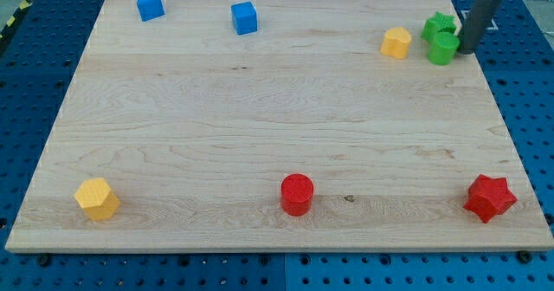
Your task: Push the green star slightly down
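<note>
Camera view: my tip [466, 50] beside green star [439, 25].

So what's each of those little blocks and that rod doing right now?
my tip: down on the board, against the green cylinder's right side
green star: touching the green cylinder
green cylinder: upright
yellow block: apart, left of the greens
red cylinder: upright, alone
red star: alone

A pale wooden board with fine grain [260, 109] fills most of what I see, lying on a blue perforated metal table [35, 83]. At the far left corner runs a yellow-and-black striped strip [12, 17]. Light falls evenly.
</note>
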Tool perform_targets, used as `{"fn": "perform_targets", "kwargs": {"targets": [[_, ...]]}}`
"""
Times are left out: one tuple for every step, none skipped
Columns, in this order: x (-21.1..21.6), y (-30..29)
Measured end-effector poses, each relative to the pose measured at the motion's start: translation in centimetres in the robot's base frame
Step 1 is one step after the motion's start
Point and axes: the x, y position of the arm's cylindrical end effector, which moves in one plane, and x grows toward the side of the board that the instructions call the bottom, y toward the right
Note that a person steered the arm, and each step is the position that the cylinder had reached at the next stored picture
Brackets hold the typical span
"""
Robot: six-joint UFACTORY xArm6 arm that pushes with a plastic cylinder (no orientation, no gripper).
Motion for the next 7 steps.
{"fn": "perform_targets", "kwargs": {"targets": [[0.0,-3.8],[-0.2,-7.5],[-2.1,-9.1],[-6.5,-9.4],[-7.3,-5.2],[-7.3,-0.4],[-7.3,0.1]]}}
